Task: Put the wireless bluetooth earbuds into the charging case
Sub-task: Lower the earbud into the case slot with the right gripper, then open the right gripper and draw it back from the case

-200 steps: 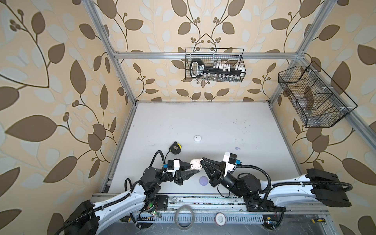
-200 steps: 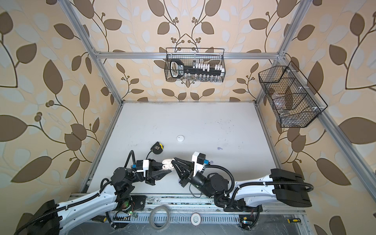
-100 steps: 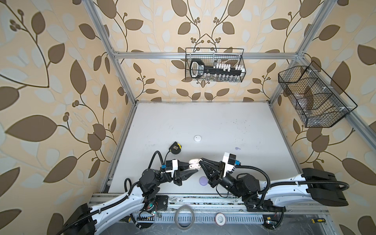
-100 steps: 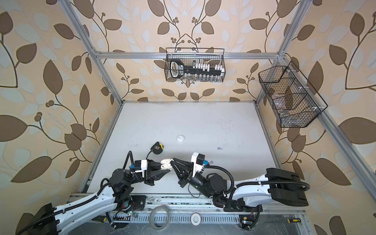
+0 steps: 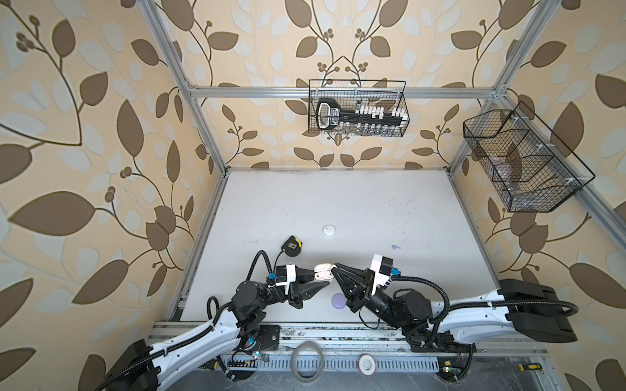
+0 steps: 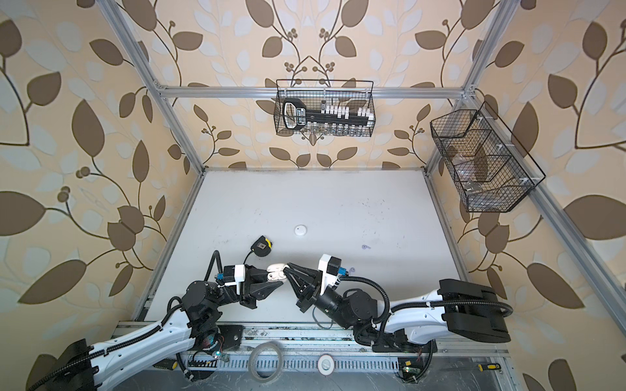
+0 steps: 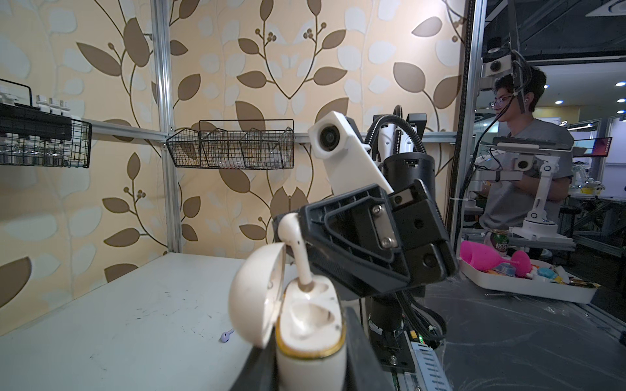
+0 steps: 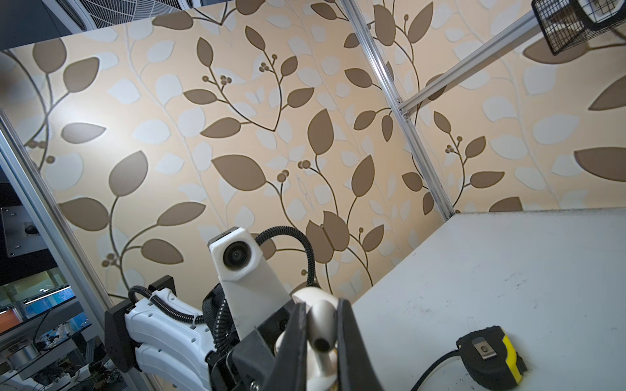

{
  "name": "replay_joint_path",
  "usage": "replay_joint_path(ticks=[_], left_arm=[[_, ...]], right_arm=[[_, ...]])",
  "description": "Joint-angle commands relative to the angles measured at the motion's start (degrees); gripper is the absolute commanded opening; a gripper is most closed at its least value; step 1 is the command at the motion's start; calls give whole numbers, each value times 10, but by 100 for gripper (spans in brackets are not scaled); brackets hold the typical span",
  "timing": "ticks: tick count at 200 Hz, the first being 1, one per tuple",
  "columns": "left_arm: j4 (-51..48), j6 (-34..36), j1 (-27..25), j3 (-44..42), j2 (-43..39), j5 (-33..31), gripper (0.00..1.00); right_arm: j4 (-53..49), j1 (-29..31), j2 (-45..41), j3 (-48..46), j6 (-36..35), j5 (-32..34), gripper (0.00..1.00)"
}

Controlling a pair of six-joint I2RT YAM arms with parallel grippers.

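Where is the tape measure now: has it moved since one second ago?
No. The tape measure lies where it was on the table, left of the small white disc and nearer to the robot.

Overhead stereo pair, plus two wrist views face to face.
Looking steeply down from high above the front rail point(image 5: 338, 333) over the whole table point(image 5: 338, 203), near-identical in both top views; close and low from each wrist, meeting at the charging case point(image 7: 310, 325).

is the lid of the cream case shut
No, in the left wrist view the lid of the case is swung open, and an earbud stands with its stem in one socket.
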Motion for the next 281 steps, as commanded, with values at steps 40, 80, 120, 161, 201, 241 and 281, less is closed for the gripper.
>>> replay_joint_path(ticks=[40,80,120,161,201,241,281], left_arm=[[33,-4,-6,5,-20,-25,0],[28,-4,-6,5,-26,-27,0],[17,-2,-6,6,-33,-33,0],[5,6,-6,9,-37,-28,0],[-24,24,-6,11,-43,-35,0],[-48,38,-6,15,-39,-44,0],[-59,48,-6,21,-29,-44,0]], right_arm=[[26,16,20,-26,-24,-18,0],[28,20,27,-28,-25,-15,0],[23,22,22,-36,-28,-9,0],[2,22,13,-33,-29,-5,0],[-75,24,-34,-27,-31,3,29],[-241,26,-154,-25,-6,29,37],[-445,25,-281,-7,48,87,31]])
